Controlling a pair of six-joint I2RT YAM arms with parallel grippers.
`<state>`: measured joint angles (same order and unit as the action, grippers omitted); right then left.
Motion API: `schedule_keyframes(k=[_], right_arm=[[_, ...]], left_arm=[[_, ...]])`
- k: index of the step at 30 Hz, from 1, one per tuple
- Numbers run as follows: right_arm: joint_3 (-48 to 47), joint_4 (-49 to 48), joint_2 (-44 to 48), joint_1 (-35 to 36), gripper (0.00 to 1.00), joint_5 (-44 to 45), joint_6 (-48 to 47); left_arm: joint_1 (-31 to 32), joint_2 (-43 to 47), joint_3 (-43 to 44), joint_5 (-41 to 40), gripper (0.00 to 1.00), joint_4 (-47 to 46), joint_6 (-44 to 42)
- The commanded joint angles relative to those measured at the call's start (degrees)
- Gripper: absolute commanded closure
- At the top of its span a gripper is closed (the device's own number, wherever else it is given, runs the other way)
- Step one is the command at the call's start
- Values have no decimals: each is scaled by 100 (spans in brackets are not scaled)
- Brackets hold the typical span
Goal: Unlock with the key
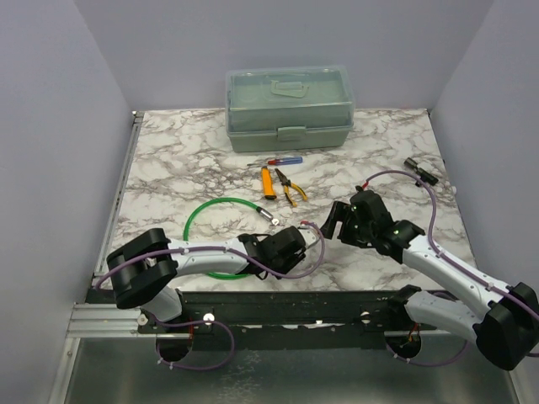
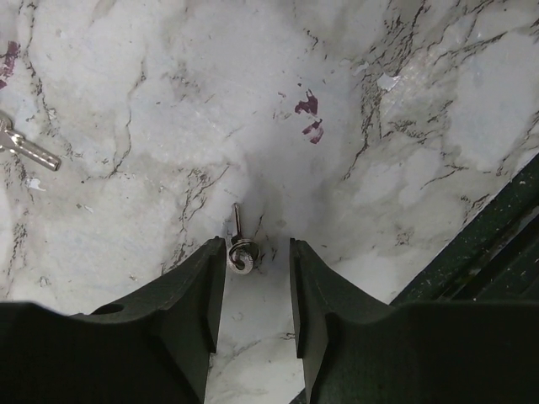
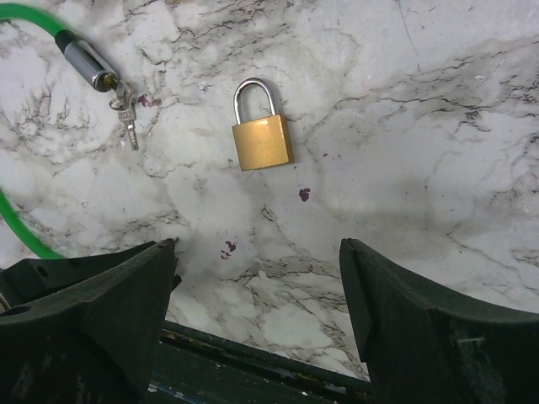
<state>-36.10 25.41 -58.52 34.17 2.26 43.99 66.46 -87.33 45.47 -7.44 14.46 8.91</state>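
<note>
- left hand [image 2: 257, 261]: low over the bench [image 2: 404, 101], middle of the near edge, fingers part-way apart, grasping nothing
- key [image 2: 239, 244]: small, silver, flat on the bench between the left hand's fingertips, head just beside one finger [image 2: 198, 286], shaft pointing away from the hand, not pinched
- right hand [image 3: 259, 252]: released, fingers spread wide, nothing between them
- padlock [image 3: 262, 130]: brass, flat on the bench just ahead of the right hand, near the near edge, shackle seated in the body
- green cable lock [image 3: 88, 61]: beside the padlock toward the left edge, own keys [image 3: 126, 114] hanging from the cylinder
- toolbox [image 1: 289, 108]: middle of the far edge, lid down
- screwdriver [image 1: 274, 162], pliers [image 1: 290, 187]: mid-bench
</note>
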Motion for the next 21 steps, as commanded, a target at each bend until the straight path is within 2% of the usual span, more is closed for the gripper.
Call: schedule_keyframes(k=[1,12,18,21], right_arm=[[77,70,83,36,16,-37,-16],[41,66,42,37,16,-72,-32],[15,94,33,35,16,-64,-33],[6,96,14,37,16,-68,-39]], left_arm=[[66,-122,218,-342,59,54,89],[87,-296,371,-719,58,473,355],[90,-357,451,-432,66,655,672],[84,-425,454,-439,75,655,673]])
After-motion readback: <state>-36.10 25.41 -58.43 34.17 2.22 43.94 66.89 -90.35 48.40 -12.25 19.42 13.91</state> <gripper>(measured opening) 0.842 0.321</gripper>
